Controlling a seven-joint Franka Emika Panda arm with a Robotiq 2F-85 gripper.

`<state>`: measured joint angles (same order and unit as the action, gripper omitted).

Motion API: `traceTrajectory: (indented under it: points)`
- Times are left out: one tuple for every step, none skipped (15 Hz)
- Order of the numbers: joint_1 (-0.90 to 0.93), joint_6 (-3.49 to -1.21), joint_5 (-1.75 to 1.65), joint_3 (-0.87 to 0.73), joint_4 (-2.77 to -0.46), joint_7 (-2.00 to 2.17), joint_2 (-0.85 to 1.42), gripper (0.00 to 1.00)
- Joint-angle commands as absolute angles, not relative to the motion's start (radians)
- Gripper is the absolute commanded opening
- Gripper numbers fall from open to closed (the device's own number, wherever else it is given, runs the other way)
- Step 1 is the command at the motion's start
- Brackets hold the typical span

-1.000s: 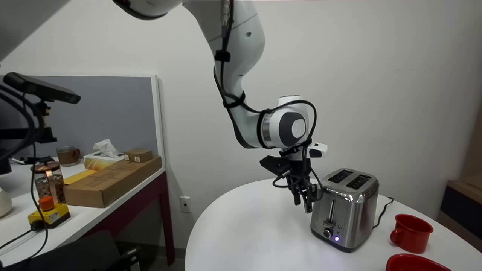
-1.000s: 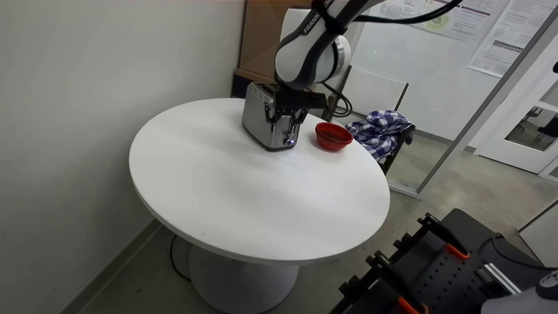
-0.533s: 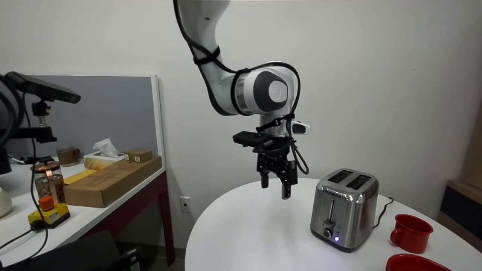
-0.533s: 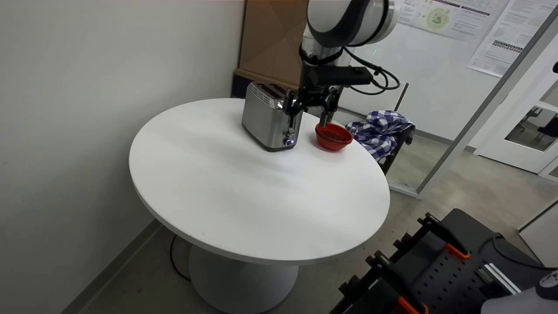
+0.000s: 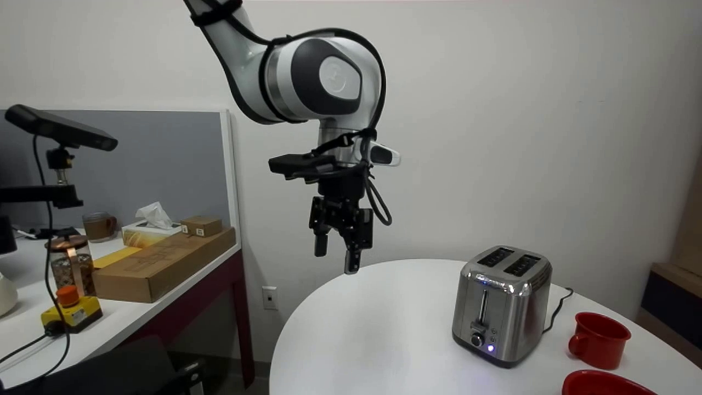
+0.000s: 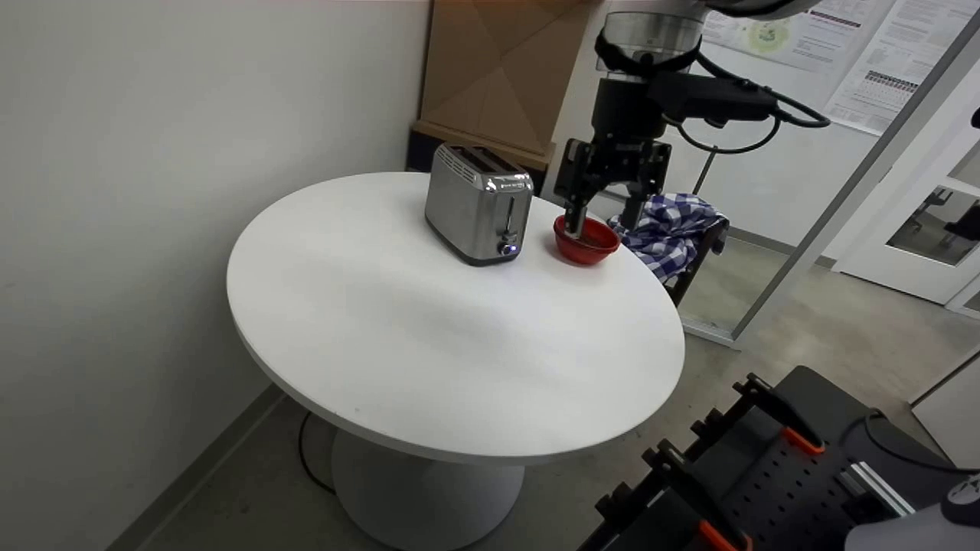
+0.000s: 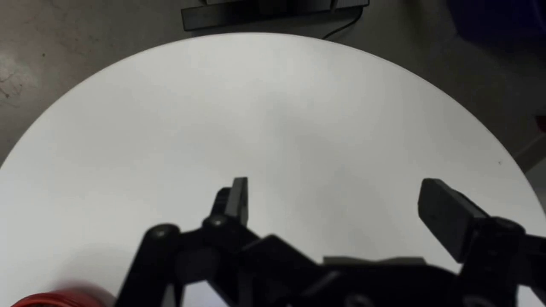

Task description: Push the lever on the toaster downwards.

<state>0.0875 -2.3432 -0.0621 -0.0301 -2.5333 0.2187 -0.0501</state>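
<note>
In both exterior views the toaster [image 5: 502,312] is shown upright on the round white table [image 6: 383,329], well apart from the gripper [image 5: 335,262], whose fingers [image 5: 352,261] are pointed downward. Their wide spread is shown most clearly in the wrist view, where white tabletop is framed between them. The lever [image 5: 478,327] is set low on the toaster's front, just above a round knob [image 5: 477,340], beside which a violet-blue light [image 5: 490,348] is lit. Only in an exterior view are a red mug [image 5: 603,345] and the toaster's dark cord [image 5: 558,311] shown, along with a long cardboard box [image 5: 159,266] on a side desk [image 5: 122,315]. The red bowl [image 6: 593,256], cut off there at the border, is shown more fully in an exterior view, partly covered by a fingertip [image 6: 573,222]; it is not touched. There alone, too, a blue-and-white checked cloth [image 6: 674,222] is shown beyond the table. In the wrist view's lower left corner a red edge [image 7: 72,295] is caught, the rim of the red bowl.
</note>
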Motion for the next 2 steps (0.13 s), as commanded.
traceTrajectory:
  points:
    - [0.061, -2.341, -0.06, -0.005, -2.541, 0.216, -0.061, 1.0]
    - [0.06, -2.341, -0.06, -0.005, -2.544, 0.215, -0.064, 1.0]
